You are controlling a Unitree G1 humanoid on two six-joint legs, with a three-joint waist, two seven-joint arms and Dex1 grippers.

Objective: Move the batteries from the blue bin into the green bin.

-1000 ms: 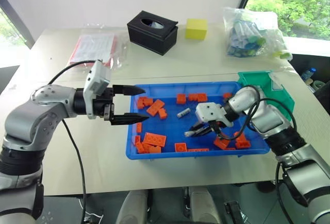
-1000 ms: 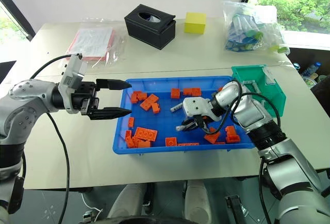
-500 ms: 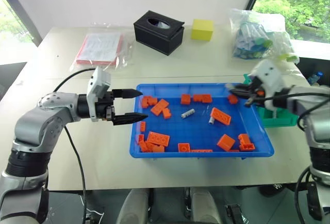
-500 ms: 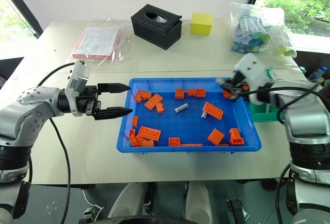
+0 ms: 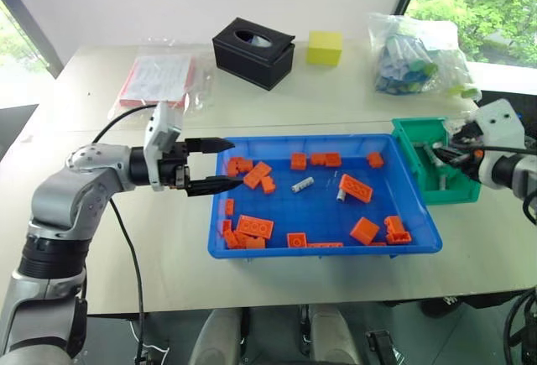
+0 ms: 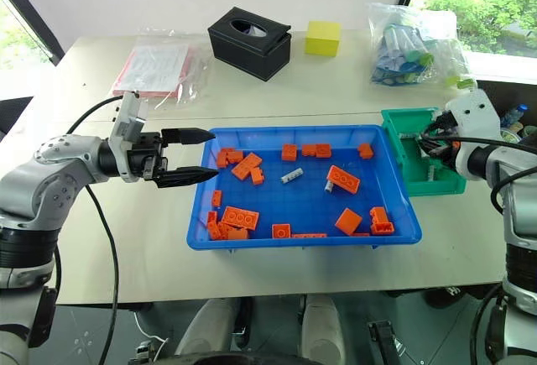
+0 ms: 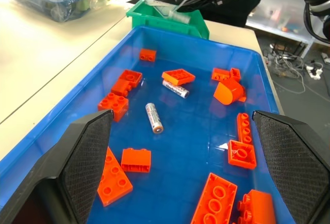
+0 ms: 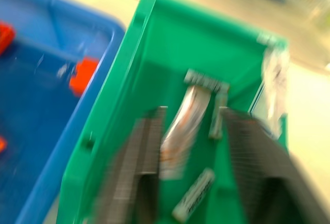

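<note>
Right gripper (image 8: 188,147): over the green bin (image 5: 419,143), at the right end of the blue bin (image 5: 252,252); fingers parted, a battery (image 8: 180,131) between them in the right wrist view. Whether it is gripped or already loose cannot be told.
Left gripper (image 5: 220,164): jaws wide and empty, hovering level at the blue bin's left rim, pointing across it.
Batteries left in blue bin: two, near the tray's middle toward its far wall. One (image 5: 302,185) lies slantwise to the rim; the other (image 5: 341,194) is just beside an orange brick (image 5: 357,187).
Batteries in green bin: at least two more (image 8: 193,195) on the bottom.
Deciding relation: both remaining batteries lie ahead of the left gripper, along its pointing line; judged slightly nearer to it than to the right gripper.
Long axis: in the left wrist view the nearer battery (image 7: 153,118) points roughly along the fingers, the farther one (image 7: 175,88) across them.
View differences: the left wrist view gives battery orientation; the right wrist view gives the green bin's contents; the head views give the overall layout.
</note>
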